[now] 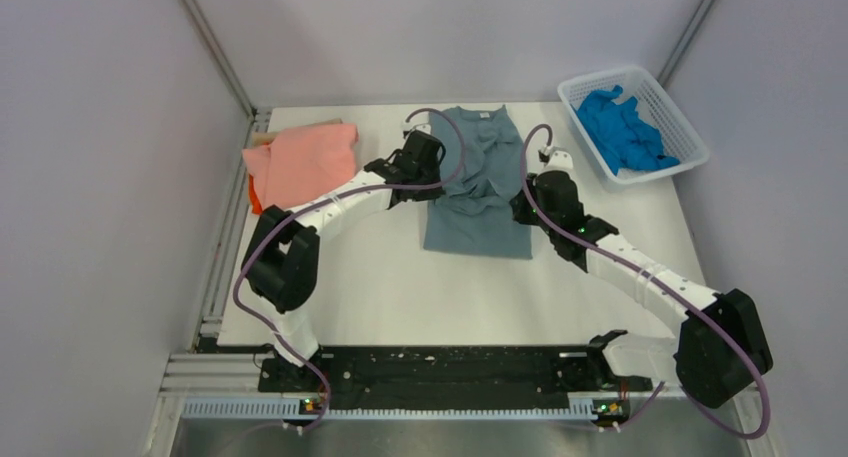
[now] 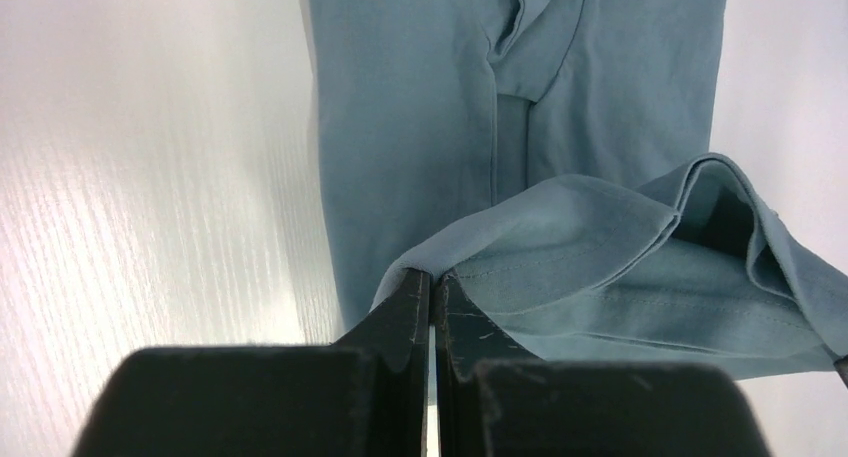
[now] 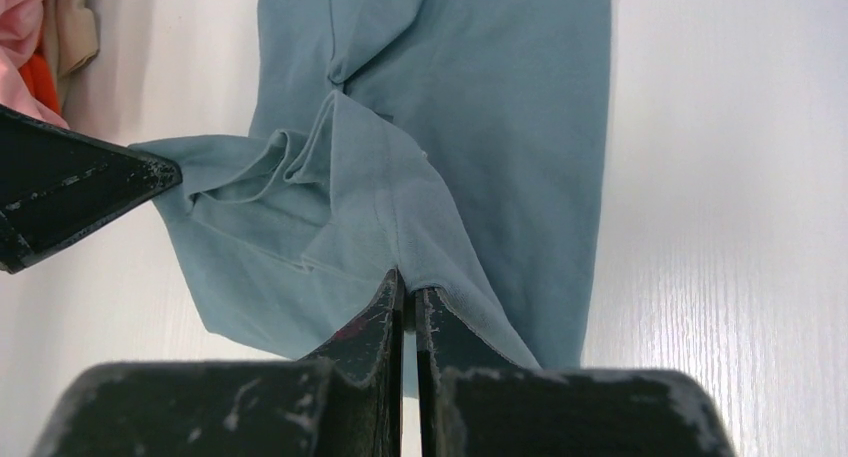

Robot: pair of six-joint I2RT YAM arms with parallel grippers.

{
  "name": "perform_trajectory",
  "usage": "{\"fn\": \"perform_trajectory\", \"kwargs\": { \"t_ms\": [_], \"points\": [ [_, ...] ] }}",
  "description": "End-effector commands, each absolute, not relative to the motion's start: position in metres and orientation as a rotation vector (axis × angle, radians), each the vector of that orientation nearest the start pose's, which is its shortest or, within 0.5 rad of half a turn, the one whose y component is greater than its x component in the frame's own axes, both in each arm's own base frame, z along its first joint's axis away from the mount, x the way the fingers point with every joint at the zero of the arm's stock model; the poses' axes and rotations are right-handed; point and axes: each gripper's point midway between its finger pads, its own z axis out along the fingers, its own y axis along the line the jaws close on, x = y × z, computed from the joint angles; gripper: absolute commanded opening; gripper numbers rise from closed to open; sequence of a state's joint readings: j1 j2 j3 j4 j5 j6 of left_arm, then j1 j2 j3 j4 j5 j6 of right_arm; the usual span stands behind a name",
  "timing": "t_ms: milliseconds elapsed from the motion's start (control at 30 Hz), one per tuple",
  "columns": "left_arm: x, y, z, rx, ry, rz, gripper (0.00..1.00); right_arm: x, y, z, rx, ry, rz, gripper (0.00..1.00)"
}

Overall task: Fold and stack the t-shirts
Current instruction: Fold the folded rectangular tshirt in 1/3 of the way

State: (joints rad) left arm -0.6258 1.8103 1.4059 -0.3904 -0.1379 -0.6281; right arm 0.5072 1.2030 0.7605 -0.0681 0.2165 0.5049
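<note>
Left gripper (image 2: 432, 280) is clamped shut on a raised fold of the grey-blue t-shirt (image 1: 478, 202). The right gripper (image 3: 403, 280) is pinched on its opposite edge. The shirt is laid mid-surface. Bare surface (image 1: 400, 287) is left near of the shirt. Left of it, a salmon-pink t-shirt (image 1: 305, 162) is stacked over an orange t-shirt (image 1: 254, 192), which is mostly hidden. Right of it, a bright blue t-shirt (image 1: 620, 127) is crumpled in a basket (image 1: 690, 147).
</note>
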Motion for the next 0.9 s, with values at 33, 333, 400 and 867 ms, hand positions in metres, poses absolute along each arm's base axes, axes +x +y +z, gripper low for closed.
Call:
{"fn": "perform_trajectory", "kwargs": {
  "t_ms": [33, 333, 400, 867],
  "points": [
    [0.402, -0.289, 0.134, -0.053, 2.391, -0.487, 0.0, 0.346, 0.166, 0.177, 0.13, 2.014, 0.424, 0.0],
    [0.4, -0.285, 0.134, -0.074, 2.396, -0.483, 0.01, 0.344, 0.162, 0.178, 0.142, 2.008, 0.422, 0.0],
    [0.4, -0.284, 0.134, -0.079, 2.394, -0.48, 0.01, 0.345, 0.162, 0.178, 0.145, 2.006, 0.417, 0.0],
    [0.442, -0.28, 0.106, -0.187, 2.405, -0.506, 0.24, 0.393, 0.158, 0.149, 0.225, 2.022, 0.418, 0.03]
  ]
}}
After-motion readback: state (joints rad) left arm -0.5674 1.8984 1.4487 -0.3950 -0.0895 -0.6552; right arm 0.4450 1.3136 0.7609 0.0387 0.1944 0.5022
